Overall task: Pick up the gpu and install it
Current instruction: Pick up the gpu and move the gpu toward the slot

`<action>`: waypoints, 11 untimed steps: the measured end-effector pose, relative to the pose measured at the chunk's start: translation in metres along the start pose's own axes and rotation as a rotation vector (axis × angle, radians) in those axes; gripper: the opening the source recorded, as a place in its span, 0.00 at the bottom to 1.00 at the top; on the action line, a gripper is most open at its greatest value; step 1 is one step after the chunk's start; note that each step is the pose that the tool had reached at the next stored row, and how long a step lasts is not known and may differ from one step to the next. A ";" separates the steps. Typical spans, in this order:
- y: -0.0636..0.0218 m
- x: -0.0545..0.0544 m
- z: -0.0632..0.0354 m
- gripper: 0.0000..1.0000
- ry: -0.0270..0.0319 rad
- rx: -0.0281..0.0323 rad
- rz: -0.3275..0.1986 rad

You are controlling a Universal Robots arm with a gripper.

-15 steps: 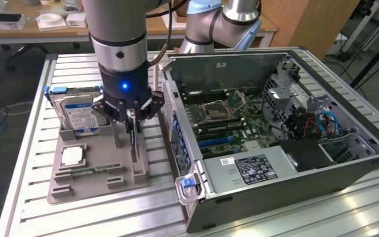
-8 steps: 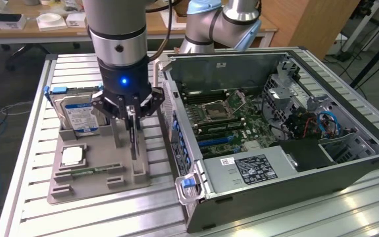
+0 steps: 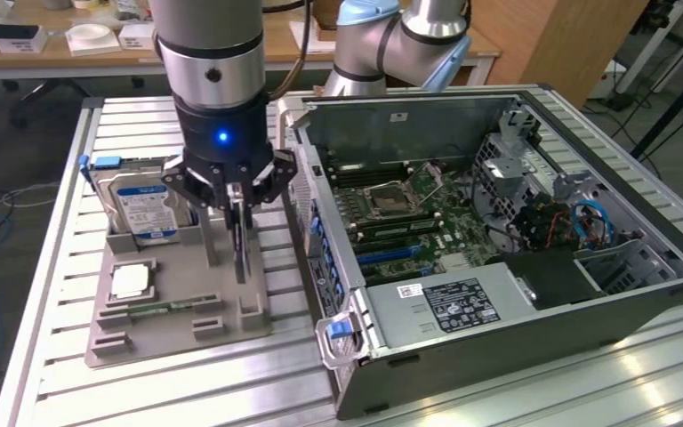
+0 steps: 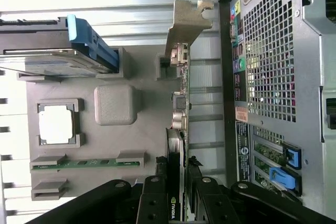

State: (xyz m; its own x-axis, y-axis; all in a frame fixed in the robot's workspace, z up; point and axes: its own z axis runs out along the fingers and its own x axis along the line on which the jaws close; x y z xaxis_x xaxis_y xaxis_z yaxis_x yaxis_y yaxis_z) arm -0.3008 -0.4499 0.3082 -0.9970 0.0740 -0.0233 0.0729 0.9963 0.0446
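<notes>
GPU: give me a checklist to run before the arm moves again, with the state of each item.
1. Gripper closed on the gpu: ok, its fingers sit against both faces of the card.
2. gpu upright: ok, it stands on edge over the gray tray.
3. gpu clear of its tray slot: cannot tell.
4. Hard drive apart from the gpu: ok, there is a gap between them.
5. Computer case open: ok, the side is off and the motherboard is exposed.
6. Expansion slot free for the card: cannot tell.
</notes>
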 end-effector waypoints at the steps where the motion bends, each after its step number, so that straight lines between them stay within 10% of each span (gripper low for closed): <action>1: 0.0000 0.000 -0.0011 0.26 0.0000 0.0000 0.000; 11: 0.0005 0.000 -0.0116 0.26 0.0000 0.0000 0.000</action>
State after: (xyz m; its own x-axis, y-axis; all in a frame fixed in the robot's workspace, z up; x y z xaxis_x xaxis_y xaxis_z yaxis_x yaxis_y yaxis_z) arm -0.3008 -0.4500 0.3198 -0.9970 0.0739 -0.0233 0.0728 0.9963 0.0446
